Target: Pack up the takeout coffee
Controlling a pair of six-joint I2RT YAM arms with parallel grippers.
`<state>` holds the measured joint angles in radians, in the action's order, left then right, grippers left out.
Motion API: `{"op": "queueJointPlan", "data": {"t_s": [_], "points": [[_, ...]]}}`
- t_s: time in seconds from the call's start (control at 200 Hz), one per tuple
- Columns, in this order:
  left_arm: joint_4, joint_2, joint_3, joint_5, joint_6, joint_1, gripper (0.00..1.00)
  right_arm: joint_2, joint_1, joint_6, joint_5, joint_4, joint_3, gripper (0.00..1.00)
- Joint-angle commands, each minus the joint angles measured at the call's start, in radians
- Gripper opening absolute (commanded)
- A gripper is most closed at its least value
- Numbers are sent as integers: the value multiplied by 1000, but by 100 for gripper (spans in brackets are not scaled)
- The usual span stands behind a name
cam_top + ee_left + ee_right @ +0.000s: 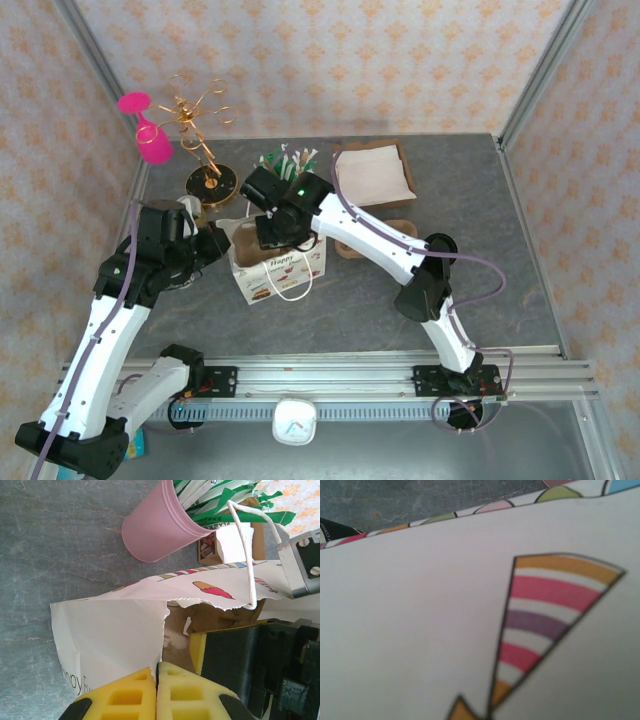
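Observation:
The white paper bag (285, 272) with coloured prints stands open in the middle of the table. My left gripper (222, 241) holds its left rim, and in the left wrist view the yellow fingertips (156, 672) are shut on the torn white edge of the bag (110, 635). My right gripper (268, 232) reaches down into the bag's mouth. One of its yellow pads (197, 652) shows inside against the brown interior, and I cannot tell how its jaws stand. The printed bag wall (445, 620) sits right against the right wrist camera. The takeout coffee is hidden.
A pink cup (155, 530) of green-wrapped sticks stands just behind the bag. A tray of napkins (372, 172) lies at the back. A brown cardboard carrier (398, 230) lies right of the bag. A gold stand with a pink glass (155, 140) is at the back left.

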<state>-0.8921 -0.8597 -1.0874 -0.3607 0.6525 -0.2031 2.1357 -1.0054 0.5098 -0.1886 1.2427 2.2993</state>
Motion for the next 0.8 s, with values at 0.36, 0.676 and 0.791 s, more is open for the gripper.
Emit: {"op": "queueJointPlan", "data": {"t_s": [0.36,0.676,0.791], "points": [[-16,-13,-8,9,-16,-11,9,35,-2,16,-44,44,-12,33],[-7,-9,5,26,-14,-12,9,50,-2,16,-25,46,-53,33],[1,-4,11,27,-10,-12,9,72,7,17,-40,7,-65,33]]}}
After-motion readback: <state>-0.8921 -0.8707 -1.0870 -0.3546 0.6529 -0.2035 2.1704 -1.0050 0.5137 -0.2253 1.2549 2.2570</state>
